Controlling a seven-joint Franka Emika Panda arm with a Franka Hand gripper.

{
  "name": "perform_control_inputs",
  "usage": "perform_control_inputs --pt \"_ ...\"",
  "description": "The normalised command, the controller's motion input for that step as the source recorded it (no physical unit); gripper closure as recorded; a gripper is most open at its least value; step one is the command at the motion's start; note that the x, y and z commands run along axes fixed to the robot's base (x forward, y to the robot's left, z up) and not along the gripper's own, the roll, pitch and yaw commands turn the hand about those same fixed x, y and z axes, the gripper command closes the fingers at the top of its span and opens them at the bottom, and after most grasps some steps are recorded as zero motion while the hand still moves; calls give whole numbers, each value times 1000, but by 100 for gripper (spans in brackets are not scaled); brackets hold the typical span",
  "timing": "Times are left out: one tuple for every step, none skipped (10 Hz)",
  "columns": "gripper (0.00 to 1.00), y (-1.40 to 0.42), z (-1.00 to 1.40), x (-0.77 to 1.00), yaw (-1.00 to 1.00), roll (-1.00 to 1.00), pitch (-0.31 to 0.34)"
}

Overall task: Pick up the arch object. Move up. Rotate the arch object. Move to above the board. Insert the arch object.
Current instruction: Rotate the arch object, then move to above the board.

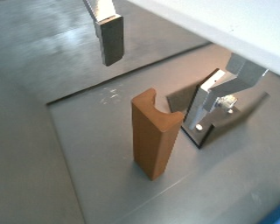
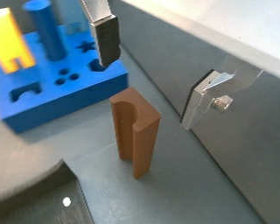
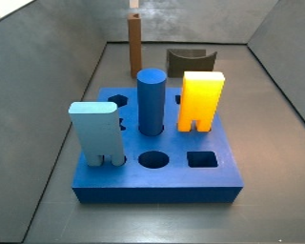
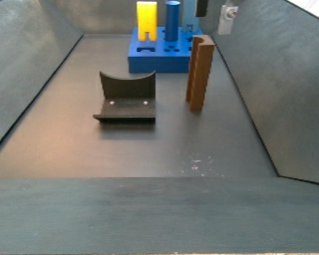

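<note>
Claw (image 1: 109, 39) hangs above the floor w/ both silver fingers (image 2: 104, 39) and their dark pads in frame in both wrist views, nothing seen against the pads; it's open. Fingertips visible at the top of a side view.

Arch object (image 1: 156, 136) stands upright on the grey floor, below the claw and offset to one side, not touching it. Board (image 2: 49, 83) sits beyond, under and behind the claw in a wrist view, apart from the arch object. Fixture (image 1: 219, 101) stands just beside the arch object, on its far side from the claw.

Risks, as I judge them: pick not yet made. Slab is tall and narrow-footed, so a finger clipping its top on descent would prob tip it. Fixture is close, so a wide approach could knock that instead. Off-centre grip could let it swing during rotation.

Looks: orange-brown, matte, tall flat slab w/ a curved channel down one face (image 2: 136, 131); in a side view it reads as a thin bar (image 4: 199, 72) near the board's corner (image 4: 149, 62).
</note>
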Motion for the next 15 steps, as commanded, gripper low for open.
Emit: perform_control_inputs --pt "0 15 -14 20 -927 -5 50" --pt "0 16 -13 21 -765 -5 49" --pt "0 16 -12 21 -458 -5 49" --pt "0 16 -12 21 -346 -5 48" --pt "0 0 -1000 0 -161 -5 48" --pt "0 1 -1000 6 -110 -4 41" --pt "0 7 -1000 33 -65 7 4" --pt "0 12 -999 29 -54 19 -13" --pt "0 17 -796 16 -48 32 -31" --pt "0 19 -691 13 -44 36 -37" --pt "0 20 -482 13 -36 42 -40" --pt "0 20 -333 15 -32 47 -42" --pt "0 19 -190 13 -30 53 -45" --pt "100 0 0 0 -25 57 -37" --pt "100 -171 1000 64 -91 339 175"
